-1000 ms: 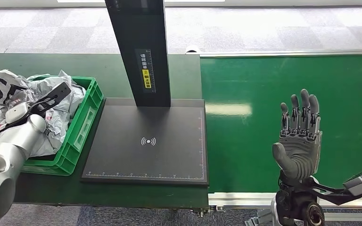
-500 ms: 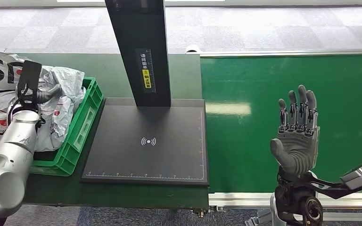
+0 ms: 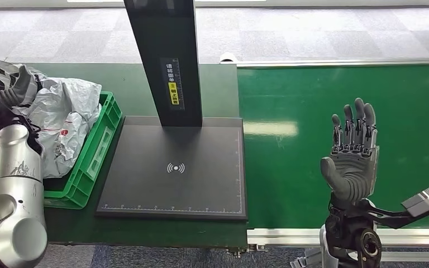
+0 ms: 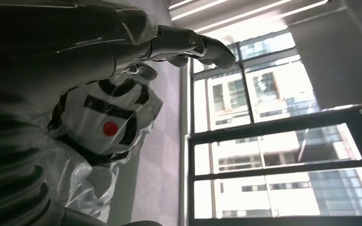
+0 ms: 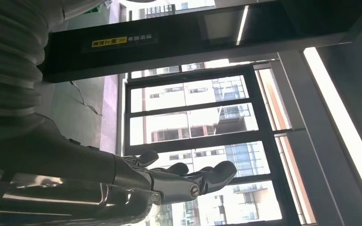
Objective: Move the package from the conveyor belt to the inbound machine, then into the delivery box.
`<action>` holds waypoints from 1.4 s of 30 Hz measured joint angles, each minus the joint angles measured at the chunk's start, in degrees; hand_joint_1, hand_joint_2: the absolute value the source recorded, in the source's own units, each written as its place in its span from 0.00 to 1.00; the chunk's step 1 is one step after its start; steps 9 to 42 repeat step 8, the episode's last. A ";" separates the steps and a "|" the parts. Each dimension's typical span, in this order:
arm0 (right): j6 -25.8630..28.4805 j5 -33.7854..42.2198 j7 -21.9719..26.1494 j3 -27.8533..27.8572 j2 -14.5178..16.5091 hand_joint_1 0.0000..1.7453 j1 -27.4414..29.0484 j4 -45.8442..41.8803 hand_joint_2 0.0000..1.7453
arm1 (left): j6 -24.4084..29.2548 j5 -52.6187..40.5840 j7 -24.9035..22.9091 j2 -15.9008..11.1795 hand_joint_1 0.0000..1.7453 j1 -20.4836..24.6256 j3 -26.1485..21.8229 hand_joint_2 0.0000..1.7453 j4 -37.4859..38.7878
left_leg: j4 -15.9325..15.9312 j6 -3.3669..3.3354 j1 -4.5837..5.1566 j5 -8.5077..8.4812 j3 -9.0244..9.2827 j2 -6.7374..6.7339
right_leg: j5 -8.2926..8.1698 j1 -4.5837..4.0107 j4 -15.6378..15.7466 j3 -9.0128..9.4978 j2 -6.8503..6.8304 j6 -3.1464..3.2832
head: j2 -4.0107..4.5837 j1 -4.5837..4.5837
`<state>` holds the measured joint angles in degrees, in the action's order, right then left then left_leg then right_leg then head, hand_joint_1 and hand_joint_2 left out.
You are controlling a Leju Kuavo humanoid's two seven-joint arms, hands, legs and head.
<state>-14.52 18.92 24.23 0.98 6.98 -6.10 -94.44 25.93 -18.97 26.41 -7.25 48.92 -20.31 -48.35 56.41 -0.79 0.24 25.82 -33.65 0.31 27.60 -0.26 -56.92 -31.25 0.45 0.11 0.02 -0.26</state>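
Crumpled white-grey plastic packages (image 3: pixel 67 111) fill the green delivery crate (image 3: pixel 98 151) at the left. My left hand (image 3: pixel 12 84) is raised over the far left of that heap. In the left wrist view its fingers (image 4: pixel 188 44) are stretched out, with a package printed with black letters and a red dot (image 4: pixel 108 122) lying just beyond them and nothing gripped. My right hand (image 3: pixel 353 153) stands upright and open, palm toward me, above the near part of the green conveyor belt (image 3: pixel 313 100). Nothing lies on the black inbound machine platform (image 3: pixel 173 184).
The machine's black column (image 3: pixel 165 56) rises at the back of the platform, between crate and belt. A silver rail (image 3: pixel 290 237) edges the belt's near side. The right wrist view shows my right hand (image 5: pixel 169 181) against windows and the column.
My left arm has swung up and toward the far left over the crate, and the lettered package shifted with it. My right hand has barely moved.
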 joint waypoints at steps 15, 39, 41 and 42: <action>1.19 -1.98 -0.15 -0.36 0.80 0.00 3.73 0.61 1.00 | 13.28 -8.90 7.35 7.12 0.00 -18.14 16.19 1.00 -31.08 | 0.00 -0.05 0.11 0.12 -0.08 0.16 | 0.13 0.10 0.06 0.03 -0.11 -0.15 | 0.00 -0.02; 1.19 -1.98 -0.15 -0.36 0.80 0.00 3.73 0.61 1.00 | 13.28 -8.90 7.35 7.12 0.00 -18.14 16.19 1.00 -31.08 | 0.00 -0.05 0.11 0.12 -0.08 0.16 | 0.13 0.10 0.06 0.03 -0.11 -0.15 | 0.00 -0.02; 1.19 -1.98 -0.15 -0.36 0.80 0.00 3.73 0.61 1.00 | 13.28 -8.90 7.35 7.12 0.00 -18.14 16.19 1.00 -31.08 | 0.00 -0.05 0.11 0.12 -0.08 0.16 | 0.13 0.10 0.06 0.03 -0.11 -0.15 | 0.00 -0.02; 1.19 -1.98 -0.15 -0.36 0.80 0.00 3.73 0.61 1.00 | 13.28 -8.90 7.35 7.12 0.00 -18.14 16.19 1.00 -31.08 | 0.00 -0.05 0.11 0.12 -0.08 0.16 | 0.13 0.10 0.06 0.03 -0.11 -0.15 | 0.00 -0.02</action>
